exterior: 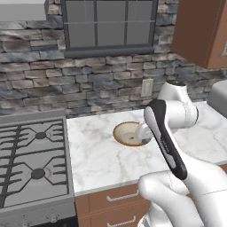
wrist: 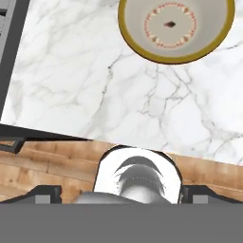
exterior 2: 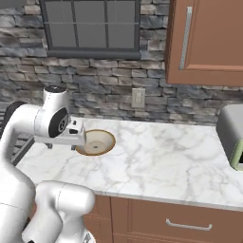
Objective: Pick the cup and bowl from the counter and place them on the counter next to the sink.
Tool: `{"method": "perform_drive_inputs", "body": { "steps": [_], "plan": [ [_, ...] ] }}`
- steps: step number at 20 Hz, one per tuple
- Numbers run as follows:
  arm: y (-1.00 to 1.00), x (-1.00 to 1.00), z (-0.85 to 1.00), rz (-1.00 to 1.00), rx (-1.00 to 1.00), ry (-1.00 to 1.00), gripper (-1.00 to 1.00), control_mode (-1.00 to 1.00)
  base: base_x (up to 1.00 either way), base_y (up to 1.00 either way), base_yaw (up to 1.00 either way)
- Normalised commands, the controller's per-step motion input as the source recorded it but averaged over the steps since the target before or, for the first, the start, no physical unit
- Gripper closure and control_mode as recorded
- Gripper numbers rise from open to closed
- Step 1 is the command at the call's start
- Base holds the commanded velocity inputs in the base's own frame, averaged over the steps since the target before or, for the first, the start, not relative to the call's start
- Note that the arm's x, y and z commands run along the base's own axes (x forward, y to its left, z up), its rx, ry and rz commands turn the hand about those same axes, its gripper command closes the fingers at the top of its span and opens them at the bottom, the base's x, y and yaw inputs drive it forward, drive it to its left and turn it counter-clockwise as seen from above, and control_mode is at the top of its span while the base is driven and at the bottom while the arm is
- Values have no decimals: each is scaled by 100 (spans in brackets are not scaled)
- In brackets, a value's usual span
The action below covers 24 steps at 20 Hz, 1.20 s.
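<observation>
The bowl (exterior: 128,134) (exterior 2: 96,141) (wrist: 175,26) sits upright on the white marble counter (exterior: 102,155) (exterior 2: 156,156) (wrist: 95,85). It is round and shallow, cream inside with a golden-brown rim. My gripper (exterior 2: 60,146) (wrist: 123,194) hangs above the counter on my side of the bowl, not touching it. Its fingertips (wrist: 47,192) stand wide apart with nothing between them, so it is open. In the left base view my own forearm covers the hand and the bowl's right edge. The cup and the sink are out of view.
A grey gas stove (exterior: 33,164) (wrist: 7,47) borders the counter on the left. A grey appliance (exterior 2: 232,137) (exterior: 218,97) stands at the counter's right end under a brown wall cabinet (exterior 2: 209,38). Behind is a stone wall with an outlet (exterior 2: 138,97). Wooden drawers (exterior 2: 190,223) run below.
</observation>
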Motion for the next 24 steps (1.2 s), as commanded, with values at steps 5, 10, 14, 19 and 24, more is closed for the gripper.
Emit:
{"method": "perform_drive_inputs", "body": {
  "steps": [5,10,14,19,24],
  "plan": [
    [27,80,-1,-1,0,2,-100,-100,0,0,0],
    [3,73,-14,-5,-2,6,-100,-100,0,0,0],
    [4,70,-19,-6,-3,4,-100,-100,0,0,0],
    [1,43,-30,-3,-2,0,-100,-100,0,0,0],
    [-25,3,-35,-9,2,0,-100,-100,0,0,0]
  ]
}}
